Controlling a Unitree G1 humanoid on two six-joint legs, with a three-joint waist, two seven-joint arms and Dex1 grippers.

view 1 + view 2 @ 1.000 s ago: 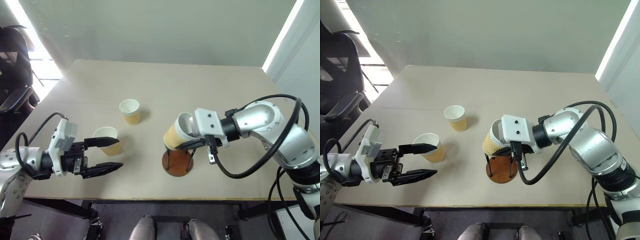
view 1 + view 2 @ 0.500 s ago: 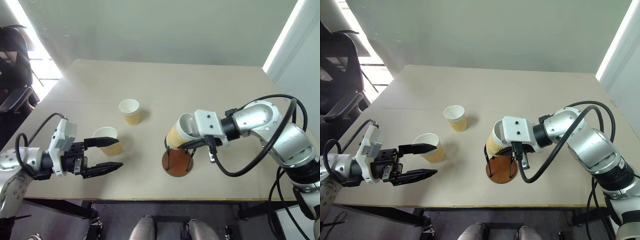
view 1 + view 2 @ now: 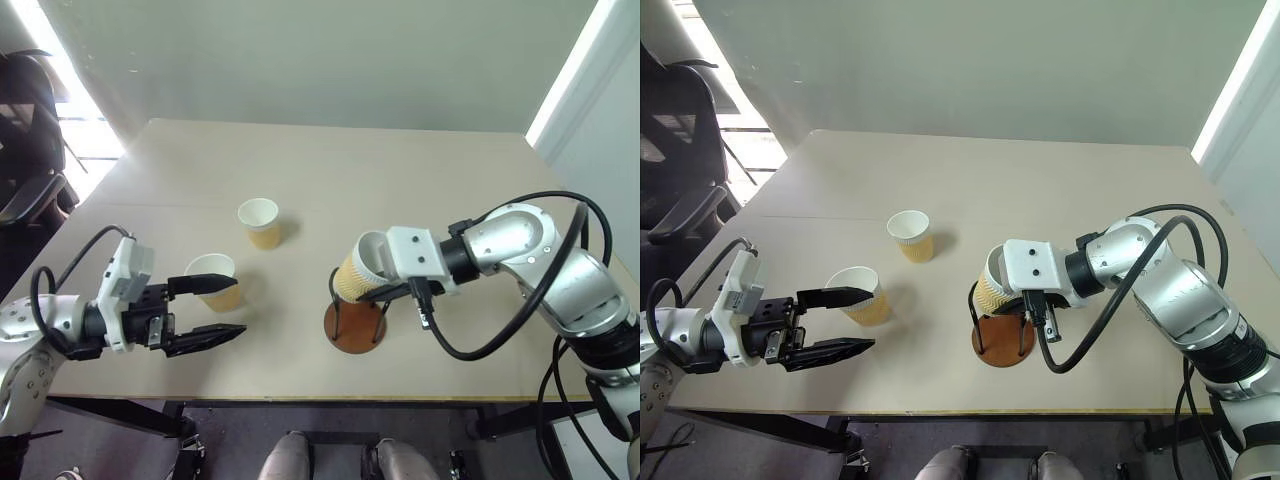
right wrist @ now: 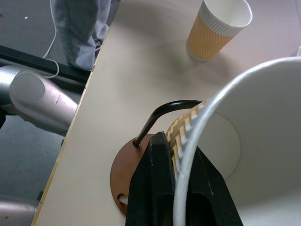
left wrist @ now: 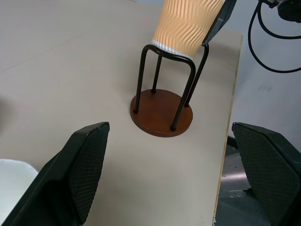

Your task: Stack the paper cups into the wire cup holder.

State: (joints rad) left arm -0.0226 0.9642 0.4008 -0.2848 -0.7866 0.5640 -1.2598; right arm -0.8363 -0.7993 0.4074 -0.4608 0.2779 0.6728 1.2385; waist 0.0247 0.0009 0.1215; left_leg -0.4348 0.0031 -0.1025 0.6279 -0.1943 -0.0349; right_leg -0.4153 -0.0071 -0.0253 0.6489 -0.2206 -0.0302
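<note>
Right gripper [image 4: 174, 188] is pinched on the rim of a cup [image 3: 358, 270], one finger inside, one outside. The cup hangs tilted below the jaws, its bottom just entering the top of the holder [image 3: 354, 322] between the wire loops [image 5: 165, 75].

Risks:
- Tilted cup catches a loop, so the base drags or tips.
- A rim pinch is a weak hold; side load from the wire could twist the cup out or crease the rim.
- Releasing while tilted leaves the cup jammed on the wires, not seated.

Left gripper [image 3: 205, 312] is wide open and empty, with the second cup [image 3: 214, 280] just beyond its upper finger. The third cup [image 3: 261, 222] stands well apart.
</note>
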